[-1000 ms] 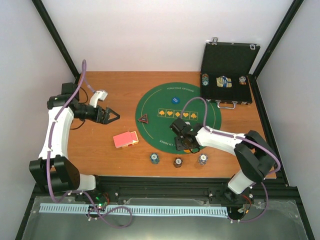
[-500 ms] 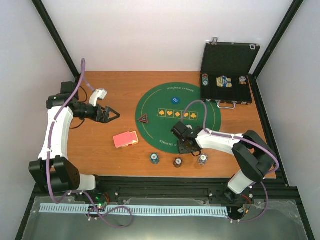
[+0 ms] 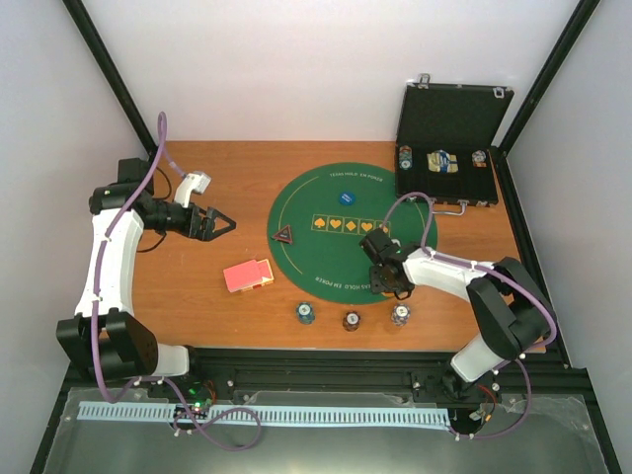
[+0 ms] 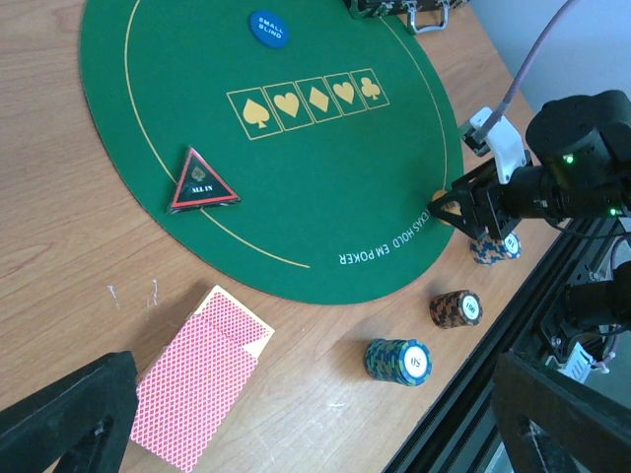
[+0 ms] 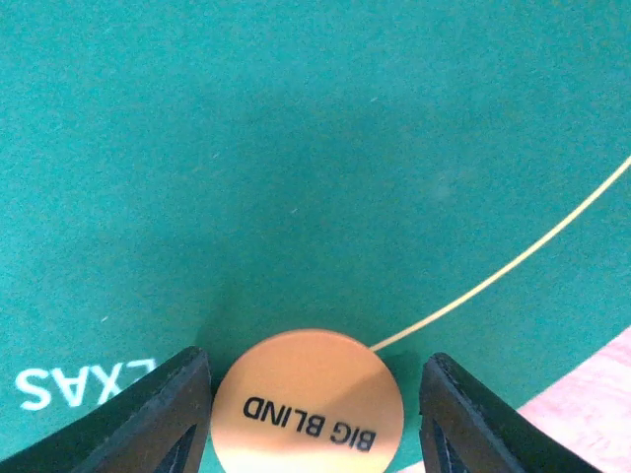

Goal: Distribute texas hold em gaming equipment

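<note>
1. The right gripper (image 5: 315,360) is low over the near right part of the round green mat (image 3: 306,202). Its jaws stand apart on either side of the orange disc (image 5: 308,406), marked BIG BLIND. The disc lies flat on the felt at the gold line. 1 finger looks to touch its rim and the other shows a thin gap, so it is not clamped.
2. The left gripper (image 3: 222,229) hovers over bare wood at the left, jaws wide open and empty.
3. The blue disc (image 3: 346,197) lies on the mat's far side and the dark triangle (image 3: 284,235) at its left edge. The red-backed playing cards (image 3: 248,275) lie on the wood just off the mat. 3 chip stacks (image 3: 351,320) line the table's front edge. The open black case (image 3: 449,118) stands at the far right corner.
4. The step in hand appears to be positioning the big blind disc. I cannot tell whether it is being picked up or set down.
5. A pickup would need both fingers squeezing the thin rim low against the felt. A release would need a straight rise without dragging the disc.
</note>
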